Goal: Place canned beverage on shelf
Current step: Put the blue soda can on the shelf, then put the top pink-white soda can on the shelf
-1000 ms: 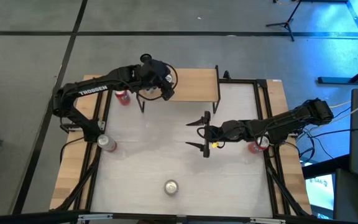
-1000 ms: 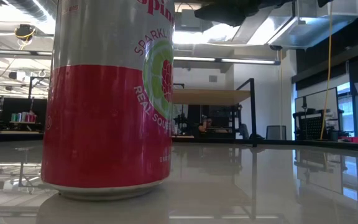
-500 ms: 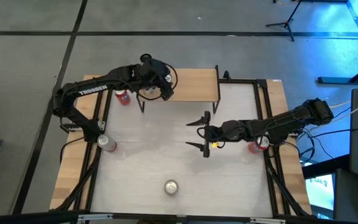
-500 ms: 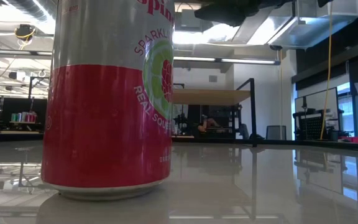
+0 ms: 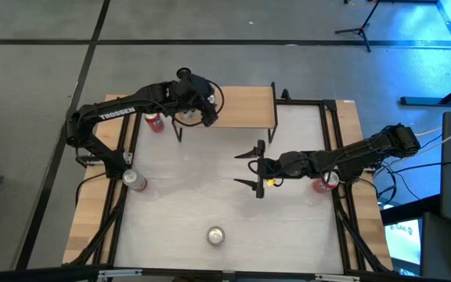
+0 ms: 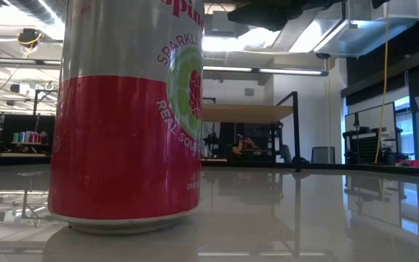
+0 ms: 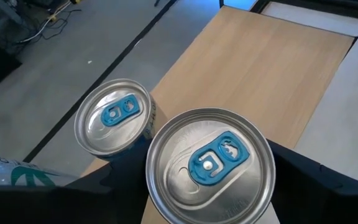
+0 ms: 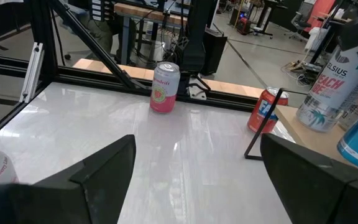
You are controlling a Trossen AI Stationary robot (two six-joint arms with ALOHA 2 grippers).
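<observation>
Silver-topped aluminium beverage can [image 7: 209, 163] with blue tab: upright, at left end of light-wood rectangular shelf [image 5: 241, 107], beside a second identical can [image 7: 112, 117].

The pale tabletop [image 5: 210, 188] bears the light-wood shelf [image 5: 245, 107] at its far edge, a raspberry sparkling-water can [image 5: 215, 235] near the front, and further cans at the left [image 5: 135, 180] and right [image 5: 325, 182] edges.

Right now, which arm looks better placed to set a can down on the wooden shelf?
The left. Its end effector already grips a can over the shelf, beside another can. The right end effector hangs open and empty over the table.
</observation>
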